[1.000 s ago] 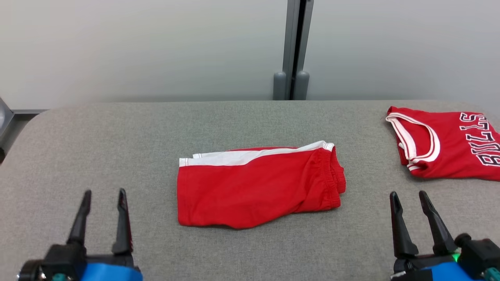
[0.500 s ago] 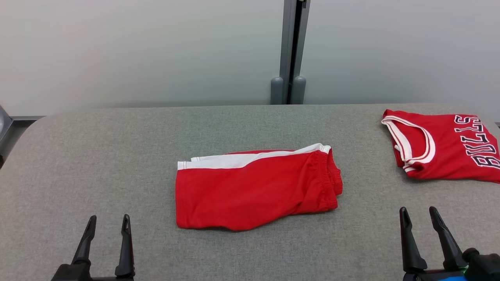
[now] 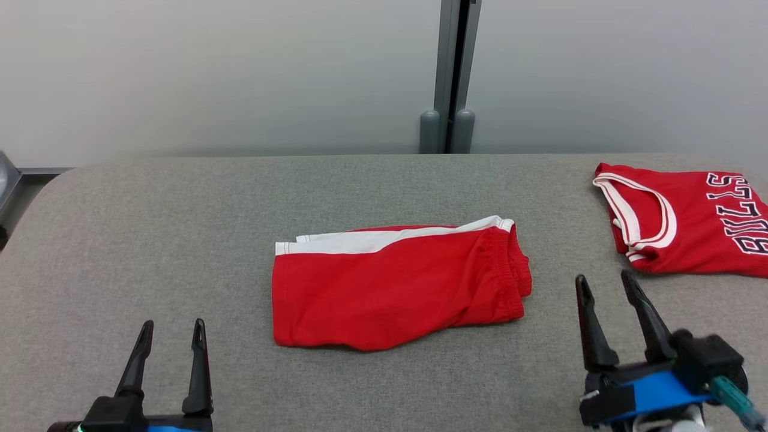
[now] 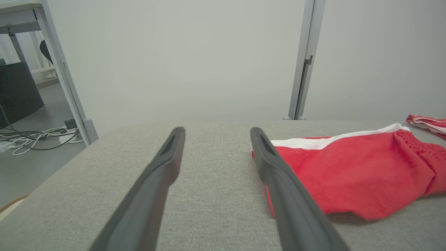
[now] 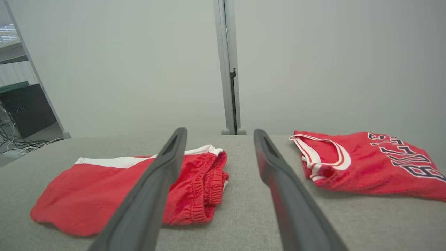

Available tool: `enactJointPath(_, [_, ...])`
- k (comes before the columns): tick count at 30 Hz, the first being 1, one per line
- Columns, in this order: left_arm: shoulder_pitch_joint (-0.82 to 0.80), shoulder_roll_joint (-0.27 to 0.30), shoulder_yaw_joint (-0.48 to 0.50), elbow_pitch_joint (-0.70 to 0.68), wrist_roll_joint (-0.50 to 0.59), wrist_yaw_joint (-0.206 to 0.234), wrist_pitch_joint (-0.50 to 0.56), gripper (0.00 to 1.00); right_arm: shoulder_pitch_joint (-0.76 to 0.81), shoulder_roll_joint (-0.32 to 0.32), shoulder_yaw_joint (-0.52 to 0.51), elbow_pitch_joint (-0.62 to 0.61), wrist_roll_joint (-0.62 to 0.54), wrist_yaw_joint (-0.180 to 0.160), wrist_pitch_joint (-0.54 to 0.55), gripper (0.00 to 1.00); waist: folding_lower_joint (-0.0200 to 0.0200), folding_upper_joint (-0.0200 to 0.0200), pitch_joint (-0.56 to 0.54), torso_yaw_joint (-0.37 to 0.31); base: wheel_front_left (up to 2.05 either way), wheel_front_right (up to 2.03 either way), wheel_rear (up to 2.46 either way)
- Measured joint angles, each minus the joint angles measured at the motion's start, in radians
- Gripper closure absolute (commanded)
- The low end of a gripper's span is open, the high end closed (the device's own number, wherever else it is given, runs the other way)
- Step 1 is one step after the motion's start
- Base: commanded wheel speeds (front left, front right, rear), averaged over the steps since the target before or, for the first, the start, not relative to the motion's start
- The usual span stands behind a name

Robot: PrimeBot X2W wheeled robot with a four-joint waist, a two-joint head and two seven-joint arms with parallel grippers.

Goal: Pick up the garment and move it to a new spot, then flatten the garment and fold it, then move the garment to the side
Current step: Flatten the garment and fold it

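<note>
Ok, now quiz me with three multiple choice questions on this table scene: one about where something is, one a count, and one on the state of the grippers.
1. Where does the lettered jersey lie relative to the red shorts?
A. On top of them
B. Apart, to the robot's right
C. Apart, to the robot's left

2. How many garments lie on the grey table?
A. One
B. Two
C. Three

3. How do the left gripper and right gripper stand?
A. Both open, holding nothing
B. Left shut on cloth
C. Both shut

Answers: 1 B, bare table separates them in the head view. 2 B, shorts and jersey are the garments there. 3 A, each pair of fingers is spread with nothing between.
</note>
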Motion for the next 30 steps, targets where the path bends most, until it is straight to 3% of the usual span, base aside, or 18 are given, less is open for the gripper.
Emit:
enactJointPath(7, [-0.033,-0.012,0.000,-0.003,0.008,-0.013,0.000,0.00,-0.225,0.000,0.024,0.137,-0.055,0.000,0.026,0.00,0.0001,0.0000,0.036,0.023,0.00,0.00,0.00])
enactJointPath(15, [-0.078,-0.025,0.002,-0.001,0.008,-0.022,0.000,0.00,-0.430,0.000,-0.011,0.397,-0.129,0.000,0.092,0.00,0.0002,0.0000,0.106,0.058,0.00,0.00,0.00])
enactJointPath(30, [-0.135,-0.036,0.008,0.012,0.009,-0.032,0.000,0.00,-0.569,0.001,-0.033,0.875,-0.105,0.000,0.049,0.00,0.0001,0.0001,0.192,0.089,0.00,0.00,0.00])
